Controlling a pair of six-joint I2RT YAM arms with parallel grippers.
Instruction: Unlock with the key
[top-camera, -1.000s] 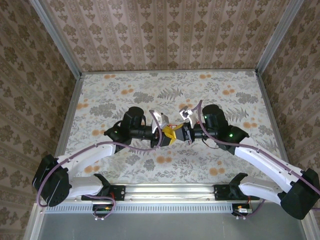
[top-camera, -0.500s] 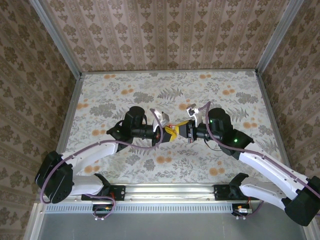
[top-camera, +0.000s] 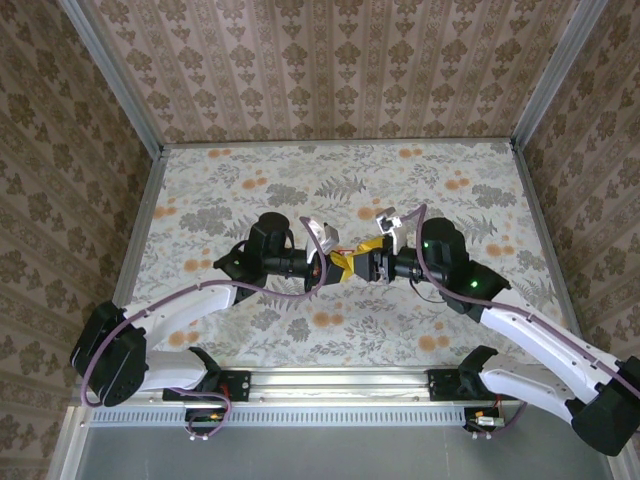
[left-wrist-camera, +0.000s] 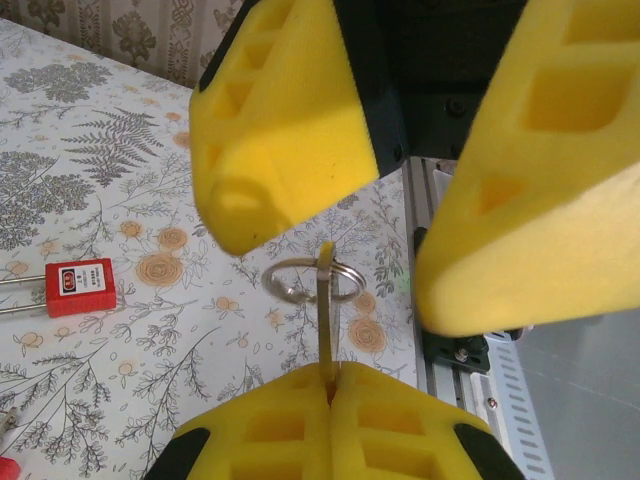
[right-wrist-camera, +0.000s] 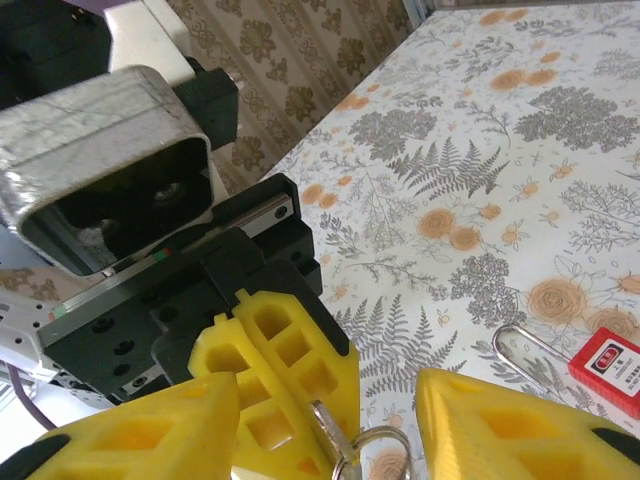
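Mid-air over the middle of the flowered table (top-camera: 250, 170), my left gripper (left-wrist-camera: 330, 378) clamps the thin silver key (left-wrist-camera: 326, 315), probably to steady it for a fresh grip. My right gripper (right-wrist-camera: 330, 440) stands half-open astride its wire ring (left-wrist-camera: 300, 283), holding nothing. The key's long axis runs gripper to gripper, ring end toward my right. The red padlock (left-wrist-camera: 78, 287) lies below.

Key (left-wrist-camera: 327, 320) stands upright (seen edge-on); red padlock (left-wrist-camera: 80, 287) lies flat.

L & R jaws tip-to-tip over table (top-camera: 250, 175)
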